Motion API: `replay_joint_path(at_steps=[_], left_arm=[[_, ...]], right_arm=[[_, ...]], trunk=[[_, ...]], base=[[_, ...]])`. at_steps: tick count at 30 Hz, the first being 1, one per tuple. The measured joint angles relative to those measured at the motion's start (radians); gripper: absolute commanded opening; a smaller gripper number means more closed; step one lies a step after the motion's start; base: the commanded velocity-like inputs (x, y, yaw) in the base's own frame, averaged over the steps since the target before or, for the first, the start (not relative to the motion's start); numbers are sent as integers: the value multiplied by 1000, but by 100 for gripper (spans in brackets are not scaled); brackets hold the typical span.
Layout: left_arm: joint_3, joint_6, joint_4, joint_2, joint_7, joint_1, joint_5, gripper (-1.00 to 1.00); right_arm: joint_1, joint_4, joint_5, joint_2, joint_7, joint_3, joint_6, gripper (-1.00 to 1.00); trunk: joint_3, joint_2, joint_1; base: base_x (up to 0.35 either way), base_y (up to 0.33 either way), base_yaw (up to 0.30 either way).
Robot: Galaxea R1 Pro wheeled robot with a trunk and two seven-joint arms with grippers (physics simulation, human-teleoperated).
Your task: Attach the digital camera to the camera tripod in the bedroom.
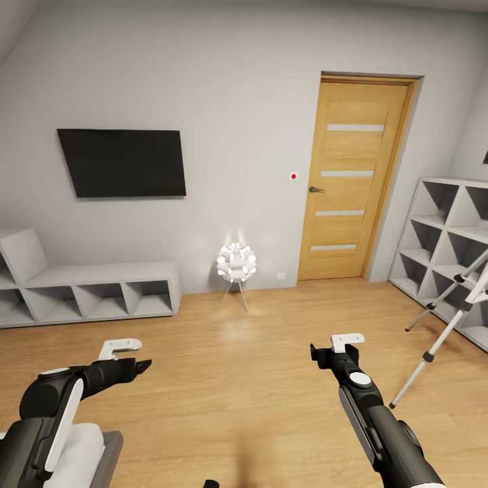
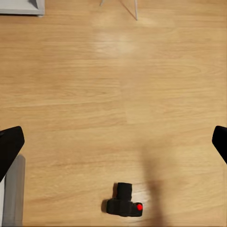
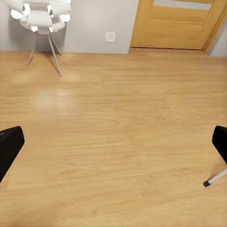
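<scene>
The digital camera (image 2: 124, 202) is found lying on the wood floor (image 1: 230, 379), below the left gripper (image 2: 113, 146), whose fingers are held wide apart, presumably for a pickup. The right gripper (image 3: 113, 146) is likewise spread, empty. The camera tripod (image 1: 451, 308) is stood by the white shelves (image 1: 447, 237) to the right.

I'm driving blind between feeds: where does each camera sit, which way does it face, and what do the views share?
Head: high on the robot, facing the door wall; both arms, left gripper, right gripper, tripod at right.
Left wrist: on the left arm, looking down at the floor and the camera; open fingertips at the edges.
Right wrist: on the right arm, facing the lamp and door; open fingertips.
Shared: lamp legs, floor.
</scene>
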Motion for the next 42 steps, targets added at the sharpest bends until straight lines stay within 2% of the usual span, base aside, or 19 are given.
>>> replay_joint_path(at_steps=[3,12,21,27,33,42], left_arm=[[-1,6,0,-1,0,0,0,100],[-27,13,1,-4,-1,0,0,100],[-90,15,2,-5,-1,0,-1,100],[-124,12,2,-2,-2,0,-1,100],[-134,11,2,-1,-2,0,-1,100],[-134,10,0,2,-3,0,-2,100]], right_arm=[[0,0,0,0,0,0,0,100],[0,0,0,0,1,0,0,100],[0,0,0,0,7,0,0,100],[0,0,0,0,38,0,0,100],[0,1,0,0,86,1,0,100],[0,2,0,0,115,2,1,100]], trunk=[[0,0,0],[-28,-63,34],[-56,-126,69],[-75,-168,92],[-94,-210,115],[-122,-273,149]], base=[[0,0,0],[0,0,0],[0,0,0],[0,0,0],[0,0,0],[0,0,0]])
